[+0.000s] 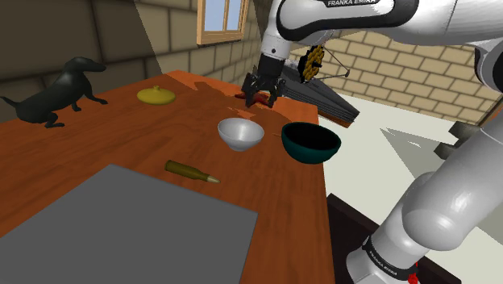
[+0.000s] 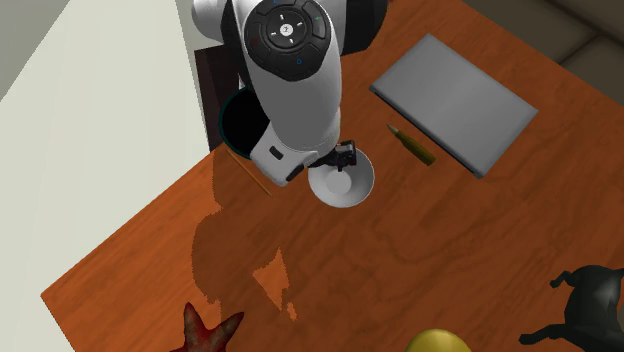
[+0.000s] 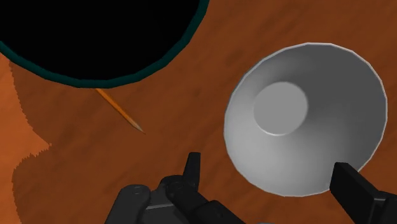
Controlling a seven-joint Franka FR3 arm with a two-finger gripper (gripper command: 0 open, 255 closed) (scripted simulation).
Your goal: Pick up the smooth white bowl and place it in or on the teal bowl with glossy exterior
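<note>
1. On the reddish-brown surface (image 1: 121, 137), taking the shoulder view as a clock face centred on the white bowl (image 1: 240, 133), a brass-coloured cartridge (image 1: 191, 171) lies at 7 o'clock. A flat grey slab (image 1: 121, 226) lies further out the same way. A yellow lid-like disc (image 1: 155, 95) sits at 10 o'clock, with a black dog figure (image 1: 56, 93) well beyond it.
2. A thin orange pencil (image 3: 119, 109) lies on the surface beside the teal bowl (image 1: 310, 141). A red star-shaped thing (image 2: 208, 328) lies well apart from both bowls. Nothing stands between the two bowls.
3. In the second exterior view the arm (image 2: 290, 70) covers much of the teal bowl. There the dog figure and the yellow disc are cut off by the picture's edges. The pencil's far end runs under the teal bowl's rim in the wrist view.
4. The white bowl is smooth, pale grey-white, upright, with a small flat floor and flaring walls. It stands just beside the teal bowl, which is at its 3 o'clock, and the two do not touch.
5. The end effector (image 3: 266, 164) hangs above the white bowl with its fingers spread wide and grips nothing.
</note>
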